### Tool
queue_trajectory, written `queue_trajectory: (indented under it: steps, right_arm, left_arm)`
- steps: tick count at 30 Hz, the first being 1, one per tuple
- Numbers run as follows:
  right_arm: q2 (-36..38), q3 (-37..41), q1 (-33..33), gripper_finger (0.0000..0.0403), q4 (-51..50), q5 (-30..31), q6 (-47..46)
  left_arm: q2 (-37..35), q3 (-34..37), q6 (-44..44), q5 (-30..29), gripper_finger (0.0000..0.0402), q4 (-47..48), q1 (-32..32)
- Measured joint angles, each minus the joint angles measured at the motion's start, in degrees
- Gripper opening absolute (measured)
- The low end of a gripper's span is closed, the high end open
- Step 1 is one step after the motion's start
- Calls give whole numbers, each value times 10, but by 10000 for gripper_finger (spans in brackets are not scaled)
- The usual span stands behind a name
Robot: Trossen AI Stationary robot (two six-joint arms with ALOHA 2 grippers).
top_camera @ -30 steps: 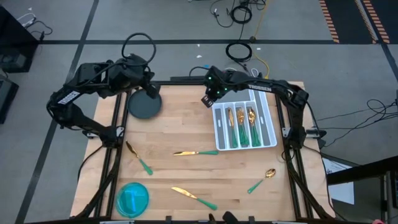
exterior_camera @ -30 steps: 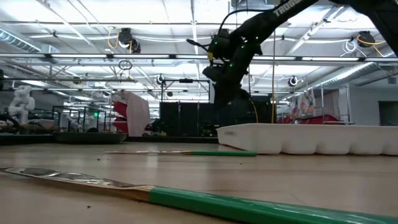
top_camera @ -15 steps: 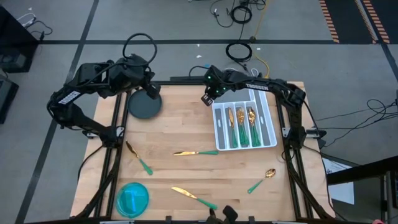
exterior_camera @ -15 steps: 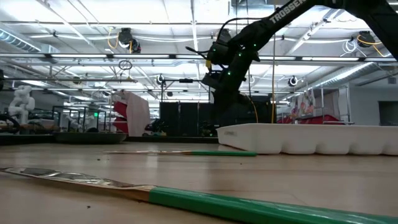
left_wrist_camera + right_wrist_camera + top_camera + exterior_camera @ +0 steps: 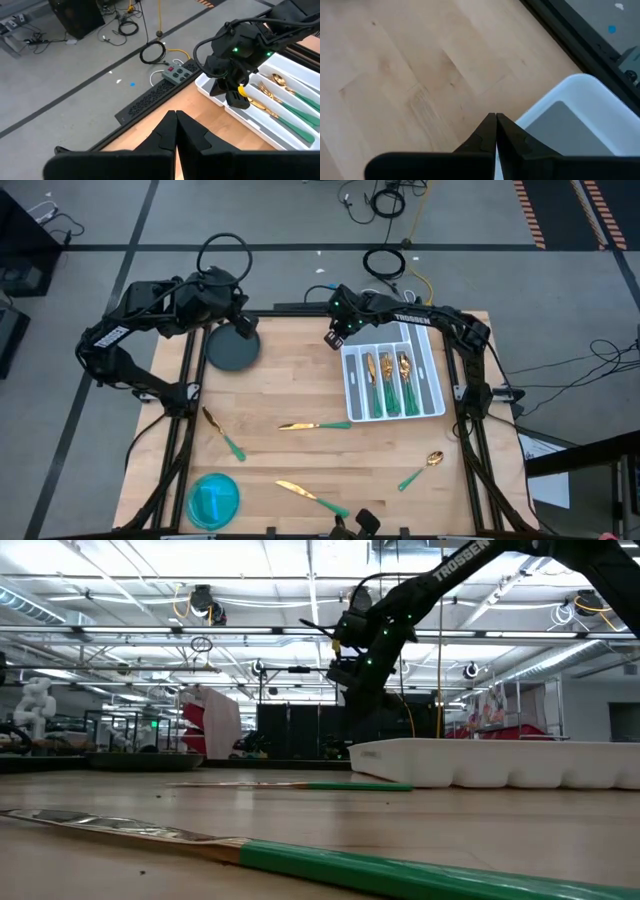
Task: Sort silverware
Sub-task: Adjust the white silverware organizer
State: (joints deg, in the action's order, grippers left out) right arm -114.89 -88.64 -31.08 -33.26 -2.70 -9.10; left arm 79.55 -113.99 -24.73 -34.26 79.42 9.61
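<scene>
The silverware has gold heads and green handles. Some pieces lie in the slots of the white tray (image 5: 428,380), such as a spoon (image 5: 295,92). Loose on the wooden table lie a fork (image 5: 223,433), a knife (image 5: 313,425), a spoon (image 5: 422,470) and a second knife (image 5: 312,498). My right gripper (image 5: 335,340) hangs shut and empty just above the tray's far left corner (image 5: 570,95); it also shows in the left wrist view (image 5: 235,97). My left gripper (image 5: 176,114) is shut and empty, held high at the far left over a dark round plate (image 5: 232,350).
A blue round dish (image 5: 213,500) sits at the near left corner. The tray's leftmost slot (image 5: 565,125) holds nothing. Bare wood lies between the loose pieces in the table's middle. A power strip and cables lie on the floor beyond the far edge (image 5: 175,75).
My right gripper has sunk a little and tipped slightly by the tray's far left corner, staying shut. The silverware has kept its place.
</scene>
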Motion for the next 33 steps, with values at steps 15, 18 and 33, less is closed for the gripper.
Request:
queue_trajectory:
  steps: [15, 18, 33]
  right_arm:
    - [-29, 0, 6, 0, 2, -3, 10]
    - [-30, 0, 6, 0, -3, -1, 12]
    - [-29, 0, -7, 0, -24, 24, 28]
  left_arm:
    - [0, 0, 0, -1, 8, 0, 0]
    - [0, 0, 0, -1, 8, 0, 0]
    - [0, 0, 2, -1, 8, 0, 0]
